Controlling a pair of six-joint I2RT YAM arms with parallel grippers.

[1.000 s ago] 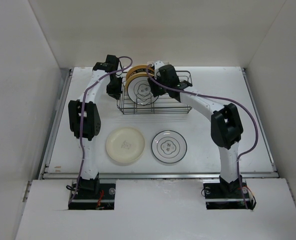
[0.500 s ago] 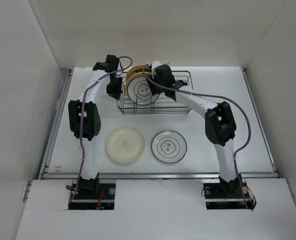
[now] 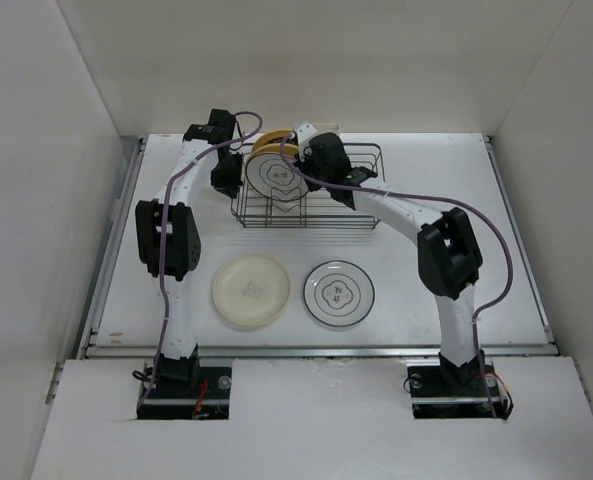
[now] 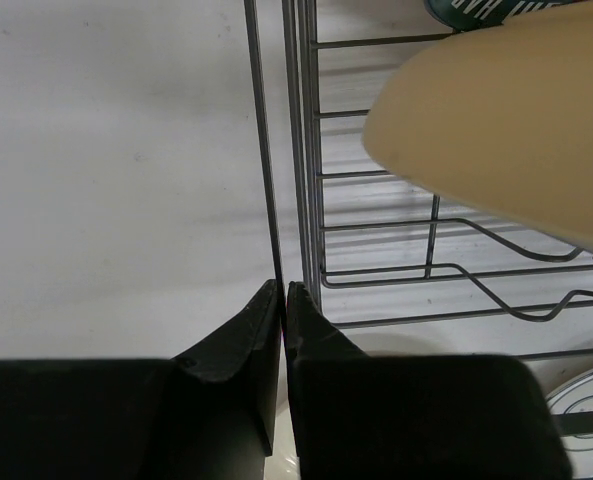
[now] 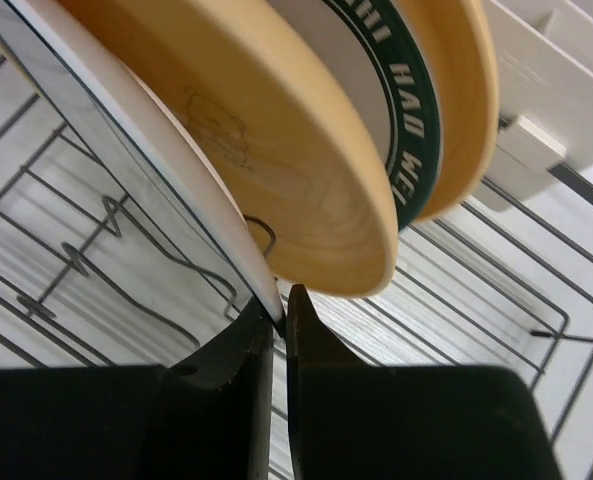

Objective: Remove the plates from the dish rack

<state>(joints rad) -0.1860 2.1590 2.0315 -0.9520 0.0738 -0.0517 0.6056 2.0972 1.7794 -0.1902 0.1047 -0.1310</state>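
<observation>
The dish rack (image 3: 321, 205) stands at the back of the table with several plates upright in it. Foremost is a white plate (image 3: 275, 181) with a thin dark ring, and a yellow-orange plate (image 3: 273, 147) stands behind it. My right gripper (image 3: 302, 170) is shut on the white plate's rim (image 5: 246, 262), in front of the yellow-orange plate (image 5: 276, 160) and a green-banded plate (image 5: 413, 110). My left gripper (image 4: 281, 290) is shut on the rack's outer rim wire (image 4: 263, 180) at its left end. A cream plate (image 3: 251, 290) and a white ringed plate (image 3: 339, 292) lie flat on the table.
A white clip (image 5: 531, 140) sits on the rack's far side. The white back wall rises just behind the rack. Side walls close in the table (image 3: 426, 290) on the left and right.
My right gripper has gone from open to shut on the white plate's rim. The rack and its plates have shifted slightly left. The left gripper keeps its hold on the rack wire.
</observation>
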